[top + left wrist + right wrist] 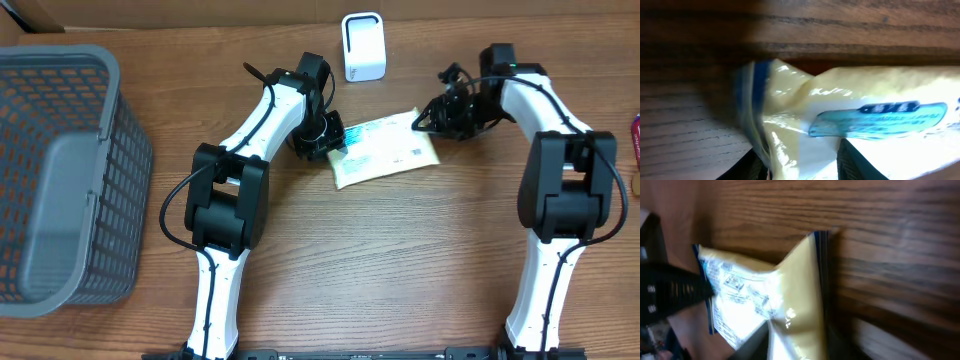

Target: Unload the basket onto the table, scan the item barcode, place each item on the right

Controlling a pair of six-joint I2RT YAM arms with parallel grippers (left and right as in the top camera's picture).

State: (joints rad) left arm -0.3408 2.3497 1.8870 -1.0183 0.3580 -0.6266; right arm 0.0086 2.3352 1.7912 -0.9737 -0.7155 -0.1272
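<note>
The item (385, 148) is a pale yellow pouch with a white and blue printed label, lying on the wooden table in front of the white scanner (362, 47). My left gripper (328, 138) is at its left end. In the left wrist view the wrinkled pouch (840, 100) lies in the gap of that gripper (800, 162), its fingers part open. My right gripper (432, 115) holds the right end. Seen from the right wrist, the pouch (790, 295) bunches up in this gripper (795, 342). I cannot make out a barcode.
A grey plastic basket (60, 170) stands at the left edge of the table. A small red object (636, 135) shows at the far right edge. The back of the table meets a cardboard wall behind the scanner.
</note>
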